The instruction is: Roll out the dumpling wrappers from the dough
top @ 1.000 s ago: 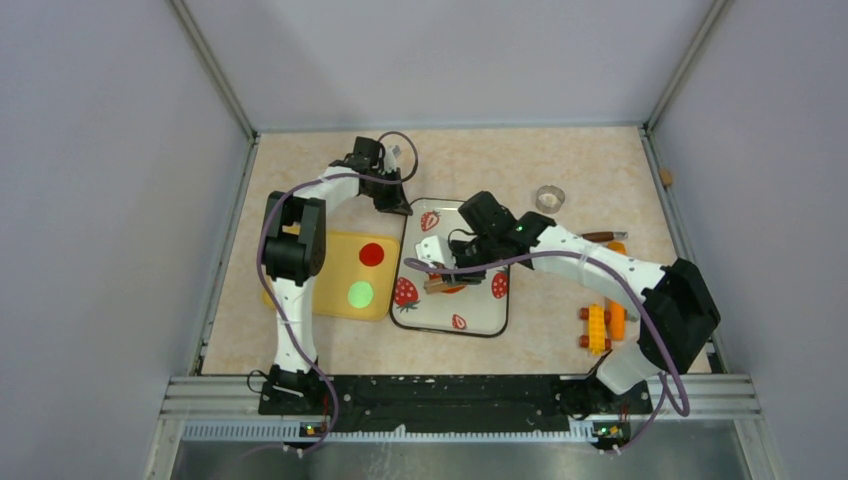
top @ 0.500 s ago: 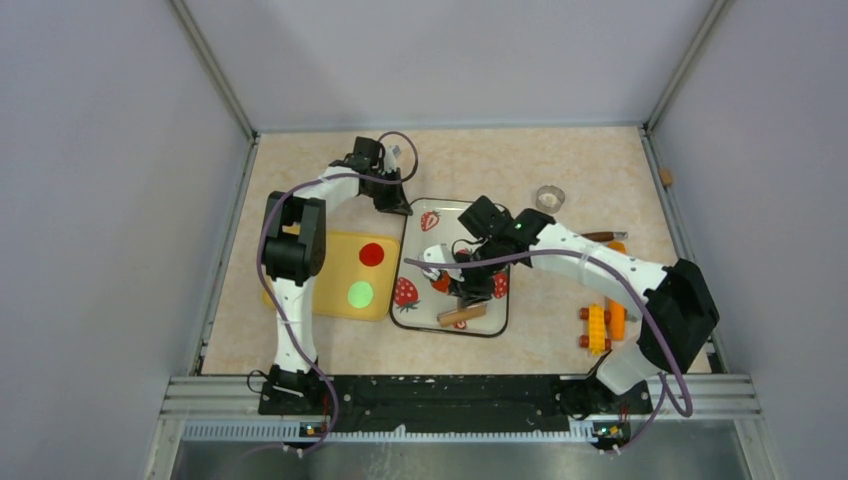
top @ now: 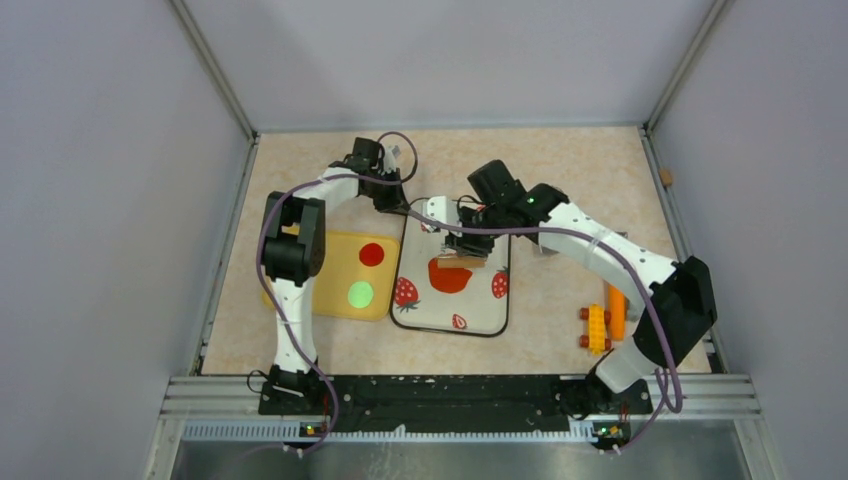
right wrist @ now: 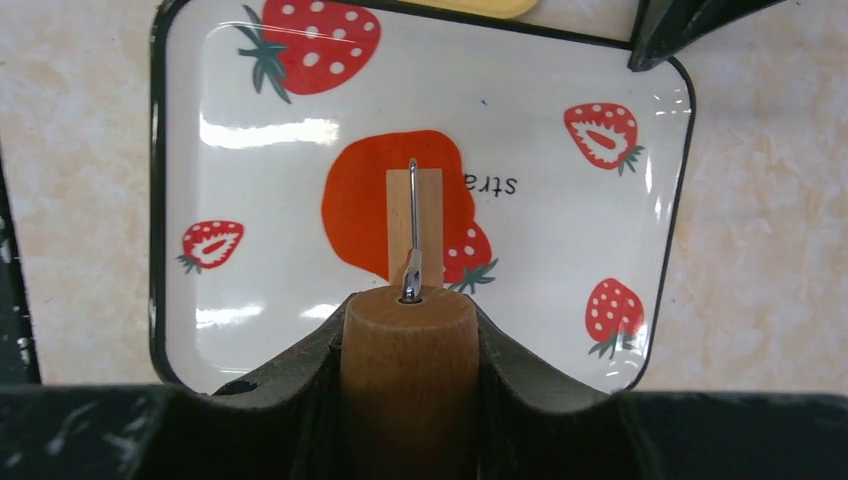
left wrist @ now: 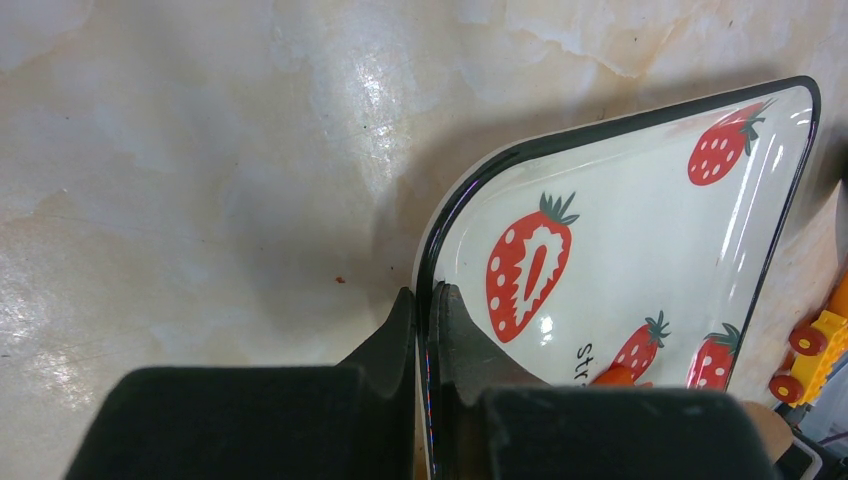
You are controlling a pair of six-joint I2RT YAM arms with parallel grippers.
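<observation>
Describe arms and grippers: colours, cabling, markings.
The left arm and right arm have white links, black joint housings and a loose purple cable each. A green light glows near the right wrist. The left gripper and right gripper have matte black fingers with contoured inner faces. No readable markings.

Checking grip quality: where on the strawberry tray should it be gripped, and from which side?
By the raised black rim near a corner, from outside the strawberry tray: the lip is thin and upright, so a finger fits each side. The left gripper pinches its far left corner that way, clear of the dough.
</observation>
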